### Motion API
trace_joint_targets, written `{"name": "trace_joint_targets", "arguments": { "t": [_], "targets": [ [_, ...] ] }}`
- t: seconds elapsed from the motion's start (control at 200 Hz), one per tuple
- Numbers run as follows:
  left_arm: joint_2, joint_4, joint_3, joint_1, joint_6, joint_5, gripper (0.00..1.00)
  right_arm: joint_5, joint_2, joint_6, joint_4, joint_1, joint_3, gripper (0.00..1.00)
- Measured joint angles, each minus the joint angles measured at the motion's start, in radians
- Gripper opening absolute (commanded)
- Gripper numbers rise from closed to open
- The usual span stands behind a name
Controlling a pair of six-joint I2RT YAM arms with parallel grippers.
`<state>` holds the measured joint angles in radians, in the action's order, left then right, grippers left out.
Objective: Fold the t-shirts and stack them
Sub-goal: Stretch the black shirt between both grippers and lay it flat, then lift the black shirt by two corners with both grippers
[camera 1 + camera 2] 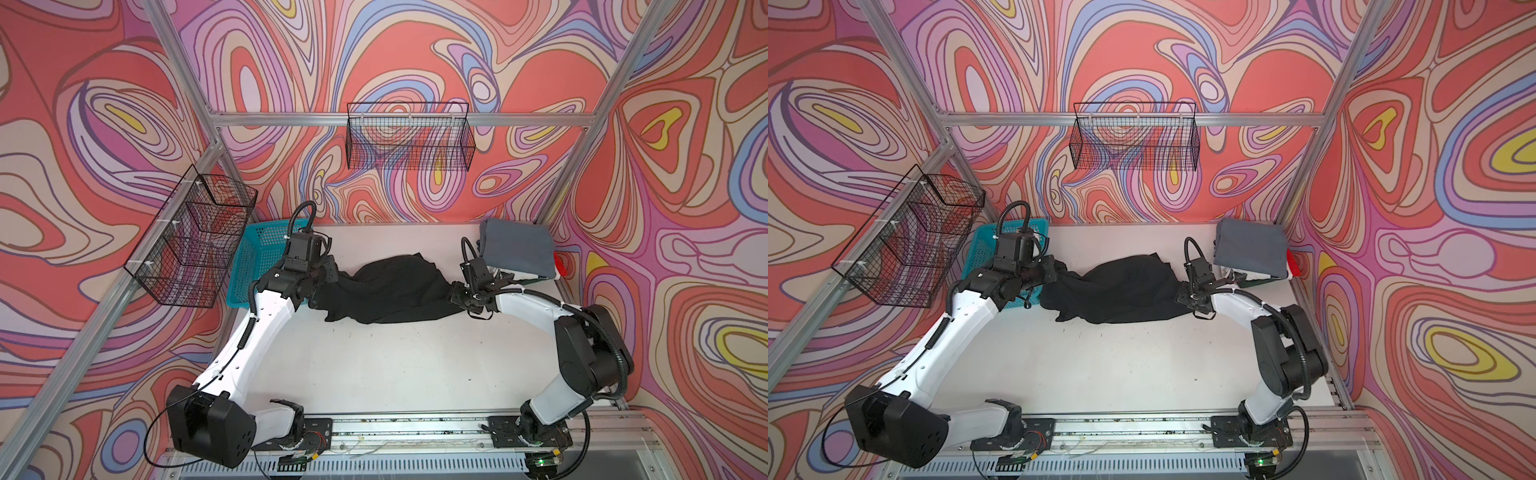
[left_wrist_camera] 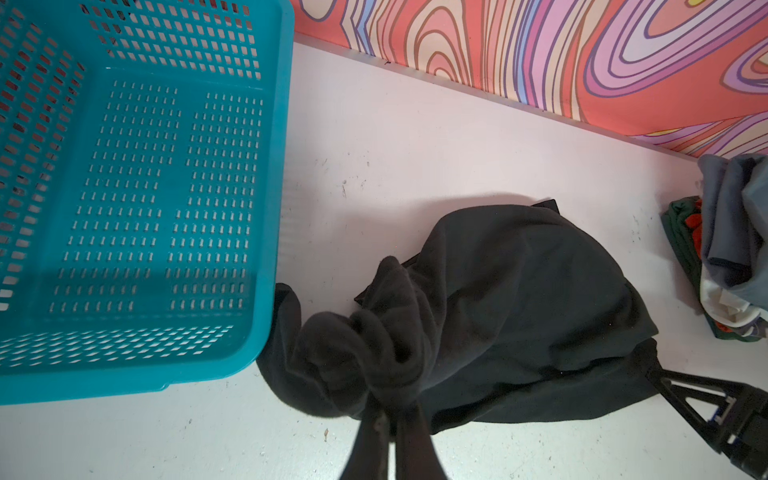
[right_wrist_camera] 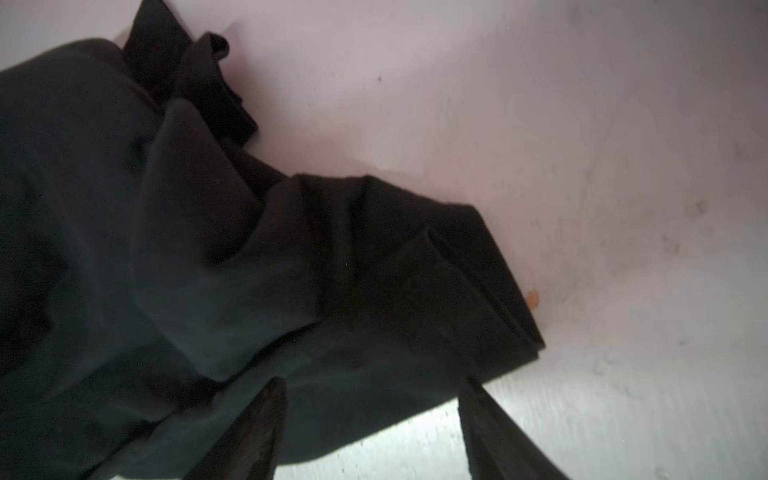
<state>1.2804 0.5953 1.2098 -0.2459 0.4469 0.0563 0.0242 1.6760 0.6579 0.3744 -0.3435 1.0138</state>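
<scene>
One loose garment: the black t-shirt (image 1: 386, 286), crumpled and humped in the middle, lying across the far half of the bench (image 1: 395, 365) in both top views.
Shirt's ends: each end narrows toward an arm, and the near hem spreads flat on the bench.
Left grip: the left pincer (image 2: 390, 415) is pressed together on a bunched twist of the black cloth, just beside the turquoise basket (image 2: 274, 208).
Right grip: the right pincer (image 3: 372, 380) is spread wide with nothing clamped. One finger (image 3: 257, 432) shows over the cloth, and its partner (image 3: 486, 436) shows over bare bench by the shirt's folded edge. Whether either tip touches the cloth cannot be told.
Stack: it sits in the far right corner of the bench, with the slate-grey t-shirt (image 1: 517, 247) folded on top.
Under the grey: a white t-shirt (image 2: 723, 303), a dark green t-shirt (image 2: 677, 232) and a red t-shirt (image 2: 694, 220) show at the stack's edges.
Shirt and stack: they lie apart, with the right arm's wrist between them in both top views.
Shirt and basket: the black cloth reaches the basket's side wall in the left wrist view.
Basket's place: the far left corner of the bench, against the patterned wall.
Walls: one black wire basket (image 1: 409, 137) hangs on the back wall, and a second wire basket (image 1: 191, 237) hangs on the left wall.
</scene>
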Motion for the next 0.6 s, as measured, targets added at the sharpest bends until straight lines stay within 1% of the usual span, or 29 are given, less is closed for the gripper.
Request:
{"name": "trace_joint_targets", "arguments": {
  "t": [0.22, 0.396, 0.431, 0.536, 0.566, 0.601],
  "targets": [
    [0.0, -0.006, -0.006, 0.0, 0.0, -0.003, 0.0, 0.062, 0.059, -0.025, 0.001, 0.0, 0.037, 0.65],
    [0.001, -0.017, -0.015, 0.0, 0.003, -0.011, 0.0, 0.117, 0.133, -0.039, 0.015, 0.0, 0.085, 0.59],
    [0.002, -0.017, -0.015, 0.0, 0.003, -0.012, 0.0, 0.124, 0.143, -0.043, 0.017, 0.0, 0.085, 0.55],
    [0.003, -0.021, -0.016, 0.0, 0.003, -0.012, 0.0, 0.138, 0.159, -0.048, 0.025, 0.0, 0.086, 0.39],
    [0.003, -0.021, -0.017, 0.0, 0.003, -0.012, 0.0, 0.141, 0.159, -0.052, 0.026, 0.0, 0.086, 0.34],
    [0.003, -0.023, -0.019, 0.0, 0.003, -0.011, 0.0, 0.143, 0.159, -0.053, 0.027, 0.0, 0.087, 0.24]
  ]
}}
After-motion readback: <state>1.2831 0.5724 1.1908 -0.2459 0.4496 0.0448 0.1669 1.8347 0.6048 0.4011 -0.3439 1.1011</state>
